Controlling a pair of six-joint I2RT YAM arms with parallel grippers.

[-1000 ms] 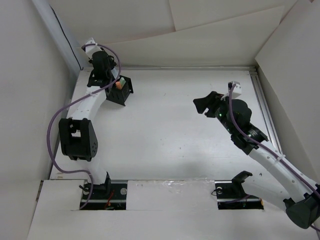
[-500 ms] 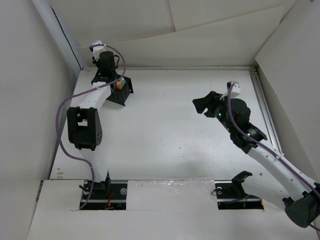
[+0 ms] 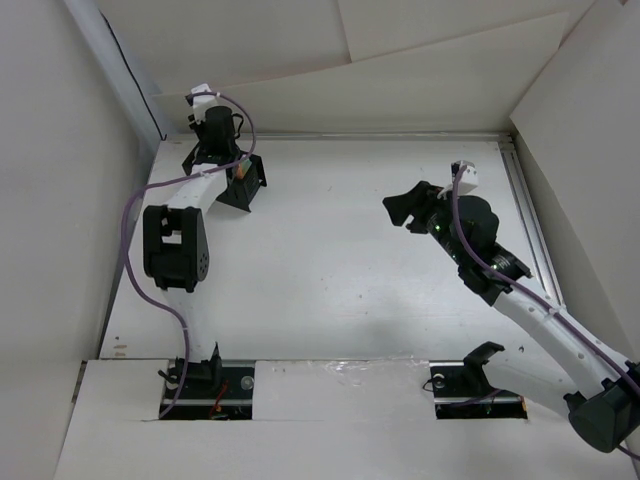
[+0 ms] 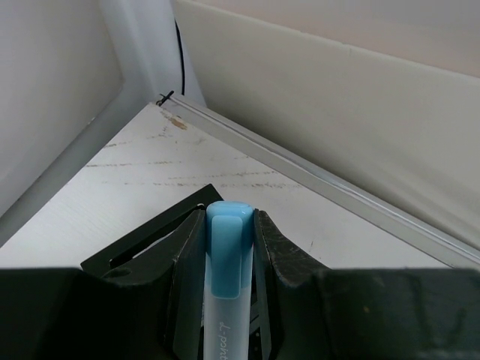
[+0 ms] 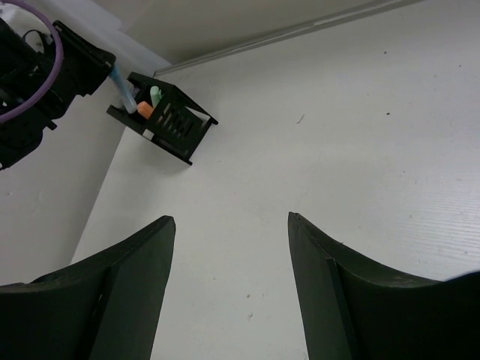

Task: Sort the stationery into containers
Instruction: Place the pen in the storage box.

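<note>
- L gripper (image 3: 208, 130) at far-left corner of table (image 3: 330, 260), right over the black mesh organiser (image 3: 248, 186)
- L jaws clamped on blue highlighter (image 4: 227, 244); wrist view shows pen squeezed between both black fingers, light-blue cap poking out past the tips
- From R wrist view: blue highlighter (image 5: 124, 88) hangs tilted from L gripper (image 5: 112, 73), lower end at the organiser's (image 5: 180, 127) far-left rim; can't tell which compartment, or whether it touches the bottom
- Organiser sits on the table near the far-left wall, standing upright, slatted side facing the R arm
- Inside organiser: orange highlighter (image 5: 145, 111) and green highlighter (image 5: 155, 94), both standing up w/ tops above the rim, just beside the blue one's lower end
- R gripper (image 3: 408, 205) mid-right of table, well apart from organiser, pointing left toward it
- R jaws apart, nothing between them; R wrist view shows R gripper (image 5: 232, 225) w/ bare white tabletop in the gap
- R gripper looks raised off the surface; can't tell how far
</note>
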